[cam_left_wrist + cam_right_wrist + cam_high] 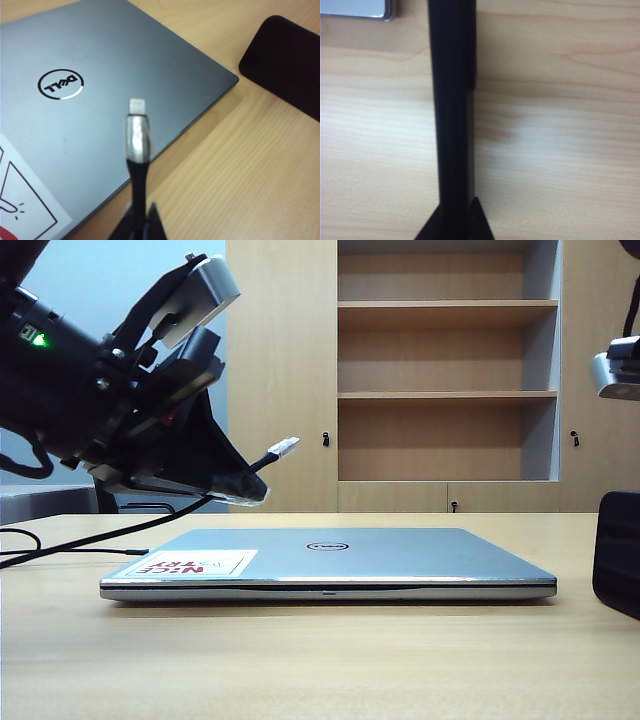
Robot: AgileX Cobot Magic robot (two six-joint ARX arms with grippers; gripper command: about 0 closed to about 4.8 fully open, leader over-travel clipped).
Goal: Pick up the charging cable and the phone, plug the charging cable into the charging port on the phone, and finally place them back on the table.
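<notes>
Nearest the exterior camera lies the bare front of the table (300, 660), light wood grain. On it rests a closed silver laptop (330, 565) with the Dell logo (326, 546) on its lid and a white sticker (192, 564) whose red lettering reads upside down, too blurred to make out fully.

Above the laptop's left end hangs the left gripper (240, 483), its claw pinching the charging cable (268, 459) just behind the plug, so the silvery tip angles up and to the right. The cord trails down and left across the table.

The left wrist view shows what the exterior cannot: the plug (137, 131) seen lengthwise over the lid, the logo (60, 84) clear, and the phone (285, 65) as a dark slab off the laptop's corner.

At the exterior view's right edge the phone (618, 552) stands on edge. The right wrist view shows it edge-on (452, 115), pinched in the right gripper (454, 220) over the tabletop, a laptop corner (357, 9) nearby.

Behind stands a wooden shelf unit (445, 360).
</notes>
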